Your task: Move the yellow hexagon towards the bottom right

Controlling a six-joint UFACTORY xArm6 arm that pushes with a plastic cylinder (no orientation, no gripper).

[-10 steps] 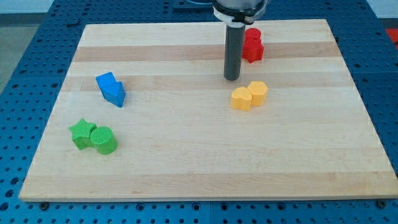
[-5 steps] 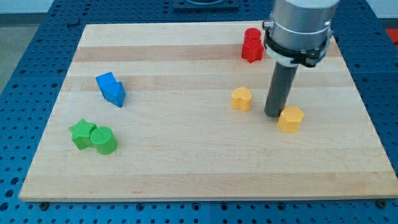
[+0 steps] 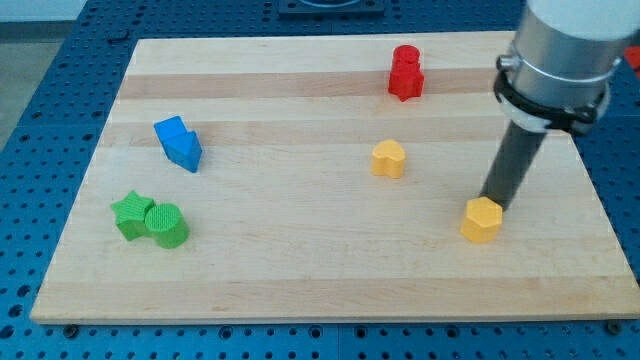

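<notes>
The yellow hexagon (image 3: pixel 481 219) lies on the wooden board (image 3: pixel 330 270), right of centre and toward the view's bottom right. My tip (image 3: pixel 493 204) rests just above and right of it, touching or nearly touching its upper edge. The dark rod rises from there to the arm at the view's top right. A second yellow block (image 3: pixel 388 158), rounded with a notch, lies near the board's middle, well left of the hexagon.
Two red blocks (image 3: pixel 405 73) sit stacked close together near the top edge. A blue block (image 3: pixel 179 143) lies at the left. A green star (image 3: pixel 131 214) and a green cylinder (image 3: pixel 167 225) touch at the lower left.
My tip moved from above the two yellow blocks down and right, pushing the hexagon away from the other yellow block toward the bottom right. The other blocks have not moved.
</notes>
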